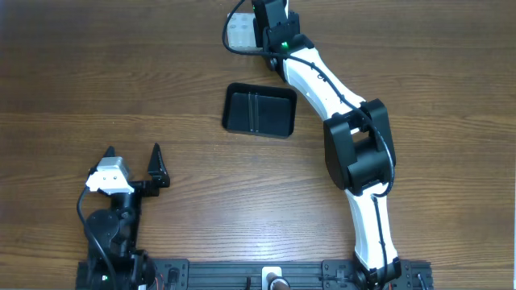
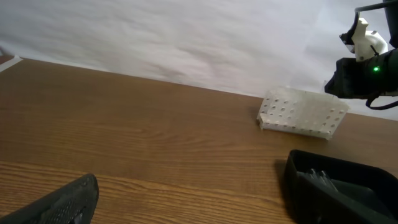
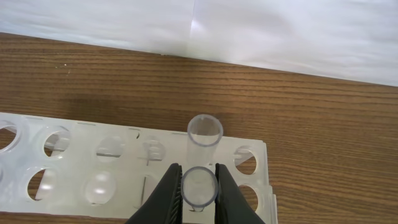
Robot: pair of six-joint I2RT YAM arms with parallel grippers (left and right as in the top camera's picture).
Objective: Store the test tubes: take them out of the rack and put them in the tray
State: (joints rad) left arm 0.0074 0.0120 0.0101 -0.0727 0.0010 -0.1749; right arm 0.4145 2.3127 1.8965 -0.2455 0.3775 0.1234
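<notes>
While the right tool clamps one tube, another tube perhaps touches it.

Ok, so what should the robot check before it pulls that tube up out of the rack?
1. Right gripper has a finger on each side of the gripped tube: ok.
2. Second tube stands one hole farther back, apart from the fingers: ok.
3. Tray sits open with bare floor to drop into: ok.
4. Left gripper is parked open near its base, away from rack and tray: ok.
5. Rack will stay flat on the table when the tube lifts: cannot tell.
</notes>
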